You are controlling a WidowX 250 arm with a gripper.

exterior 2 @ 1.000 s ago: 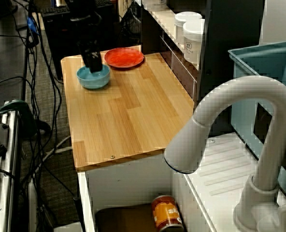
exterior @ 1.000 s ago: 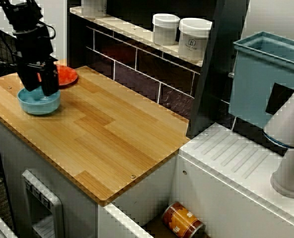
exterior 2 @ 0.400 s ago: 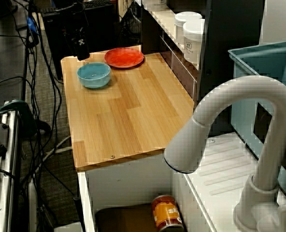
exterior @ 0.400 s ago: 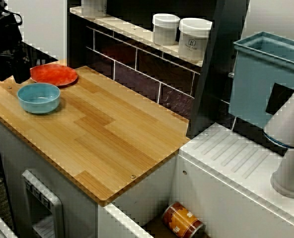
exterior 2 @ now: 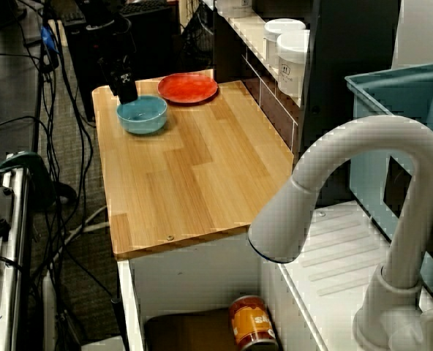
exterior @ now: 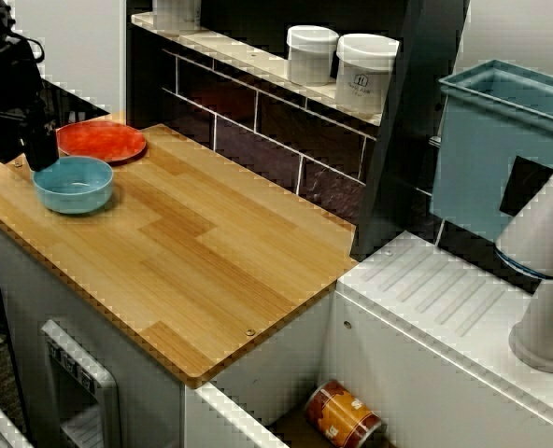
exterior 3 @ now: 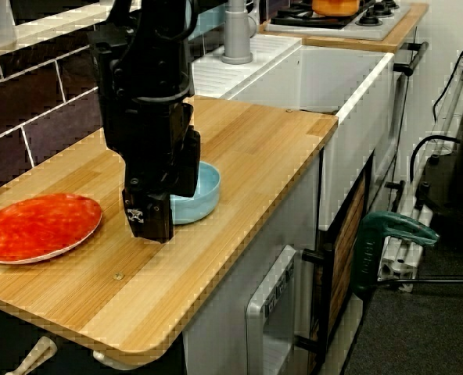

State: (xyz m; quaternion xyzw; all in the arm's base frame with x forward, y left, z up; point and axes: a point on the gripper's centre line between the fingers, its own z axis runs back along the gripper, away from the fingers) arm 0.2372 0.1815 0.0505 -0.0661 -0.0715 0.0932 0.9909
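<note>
The light-blue bowl (exterior: 73, 184) sits upright, empty. The gripper (exterior: 22, 157) hangs just beside it, fingers spread, holding nothing.

A small light-blue round bowl (exterior: 73, 185) stands upright and empty near one end of the wooden table (exterior: 211, 252), just beside a red round plate (exterior: 101, 141).

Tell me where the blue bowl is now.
Seen from above, the blue bowl sits at the left end of the wooden counter, in front of the red plate, beside the gripper.
</note>
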